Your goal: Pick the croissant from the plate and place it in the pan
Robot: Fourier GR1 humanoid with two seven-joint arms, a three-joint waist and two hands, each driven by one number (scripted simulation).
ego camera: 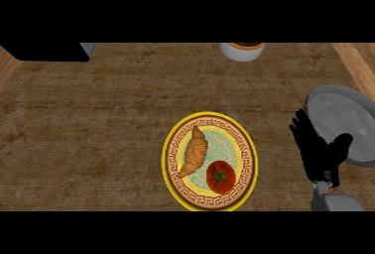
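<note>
Fingers [302, 130] on your right hand [321, 151] are straight and spread, holding nothing; tips overlap the pan's [341, 119] left rim, can't tell if touching. Croissant [194, 151] lies on the plate [170, 158], left half, w/ tomato [219, 177] just beside it, near right. Hand sits between plate & pan, prob. so the reach left is short. No left hand in view.

Counter [95, 124]: bare top left of the plate [170, 149] and beyond it, open passage. On the plate: tomato [220, 177] just beside the croissant [194, 151], crowding its right side. Between plate and pan [341, 119]: right hand [316, 149], fingers straight. Far edge: cup [242, 51] and black block [44, 52], well apart from the plate.
</note>
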